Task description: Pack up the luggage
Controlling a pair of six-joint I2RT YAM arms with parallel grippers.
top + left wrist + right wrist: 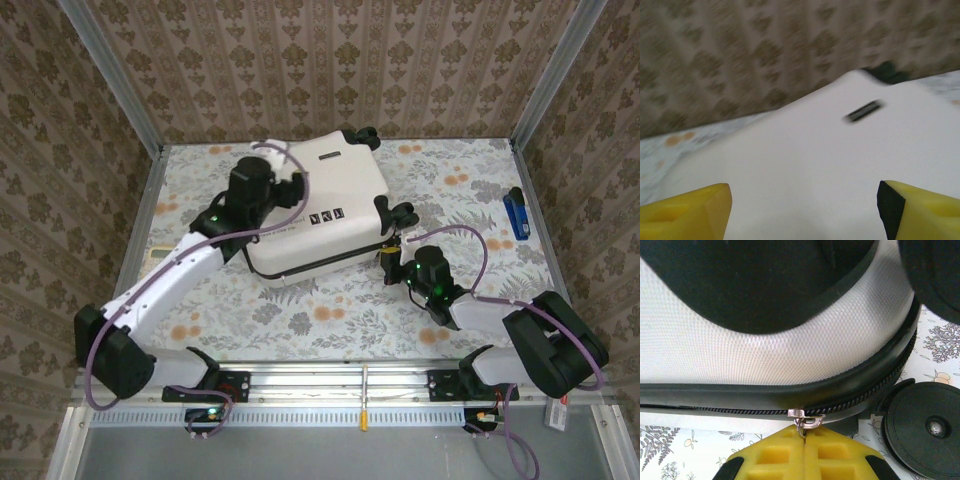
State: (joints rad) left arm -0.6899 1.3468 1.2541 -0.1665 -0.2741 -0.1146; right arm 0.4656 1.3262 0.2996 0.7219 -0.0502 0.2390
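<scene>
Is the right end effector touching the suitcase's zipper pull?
Touching. The right wrist view shows the right end effector closed on the metal zipper pull, its ring vanishing into the shut jaws at the suitcase seam.

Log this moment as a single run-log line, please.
cream-white hard-shell suitcase: lid down, flat on table | left gripper: open over its shell | right gripper: shut on small metal zipper pull at dark seam

The left arm (170, 275) stretches forward from its base, and the left gripper (805, 205) has its yellow fingers (690, 212) set well apart (nothing between them). The right arm (500, 318) is bent sharply at the elbow. The right gripper (804, 435) is pressed closed, pinching the zipper pull (805, 419).
</scene>
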